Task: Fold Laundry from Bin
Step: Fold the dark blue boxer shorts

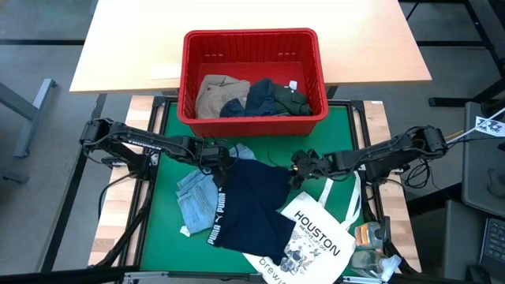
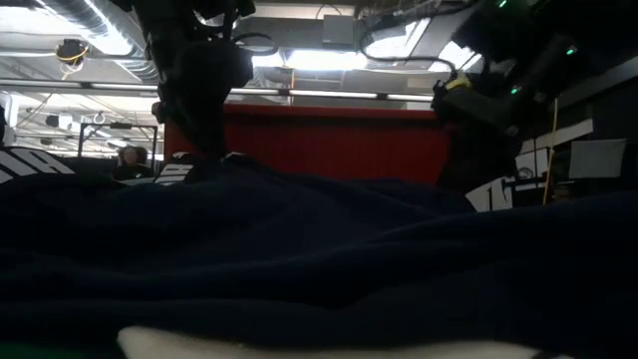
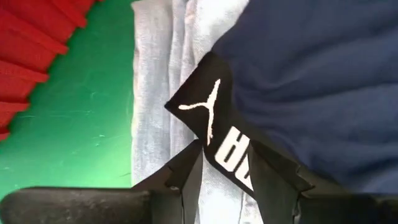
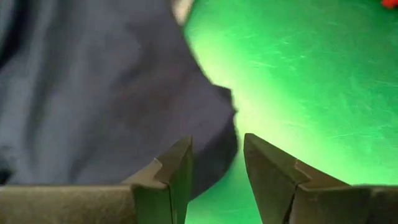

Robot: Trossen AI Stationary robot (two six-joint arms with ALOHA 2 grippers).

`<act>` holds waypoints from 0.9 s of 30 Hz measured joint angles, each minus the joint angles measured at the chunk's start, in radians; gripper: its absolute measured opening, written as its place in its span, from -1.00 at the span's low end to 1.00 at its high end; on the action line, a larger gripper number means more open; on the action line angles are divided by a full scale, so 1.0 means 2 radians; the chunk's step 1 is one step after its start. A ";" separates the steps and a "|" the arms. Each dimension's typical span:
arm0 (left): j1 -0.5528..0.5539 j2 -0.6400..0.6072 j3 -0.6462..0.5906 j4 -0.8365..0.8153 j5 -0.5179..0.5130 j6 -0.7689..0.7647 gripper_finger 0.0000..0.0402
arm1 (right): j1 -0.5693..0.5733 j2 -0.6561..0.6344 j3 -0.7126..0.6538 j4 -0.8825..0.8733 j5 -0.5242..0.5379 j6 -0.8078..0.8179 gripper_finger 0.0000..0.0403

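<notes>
Left gripper (image 3: 225,177), fingers parted, straddles the navy shorts' (image 1: 248,201) black waistband at frame centre; right gripper (image 4: 216,168) gapes over their edge. Green mat (image 1: 347,130) beneath, red bin (image 1: 252,47) above, ceiling ducts behind

Red bin (image 1: 252,47) holds khaki, navy and dark green laundry (image 1: 252,97). Green mat (image 1: 260,146) carries navy shorts (image 1: 248,201) with a black waistband lettered in white, light blue denim (image 1: 193,197), and a white black-printed tote (image 1: 316,233).
</notes>
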 joint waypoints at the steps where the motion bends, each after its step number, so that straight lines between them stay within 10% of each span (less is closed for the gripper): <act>1: 0.000 0.000 0.000 0.002 0.003 0.000 -0.39 | -0.009 0.001 0.000 -0.002 -0.008 0.000 -0.28; 14: -0.003 0.000 0.029 0.012 0.009 0.043 -0.39 | -0.057 0.044 0.000 0.053 -0.136 0.004 -0.30; 23: -0.003 0.000 0.060 -0.022 0.009 0.066 -0.38 | -0.057 0.044 0.015 0.069 -0.137 0.003 -0.94; 27: -0.003 0.000 0.060 -0.021 0.009 0.065 -0.38 | -0.057 0.044 0.033 0.121 -0.138 0.003 -0.89</act>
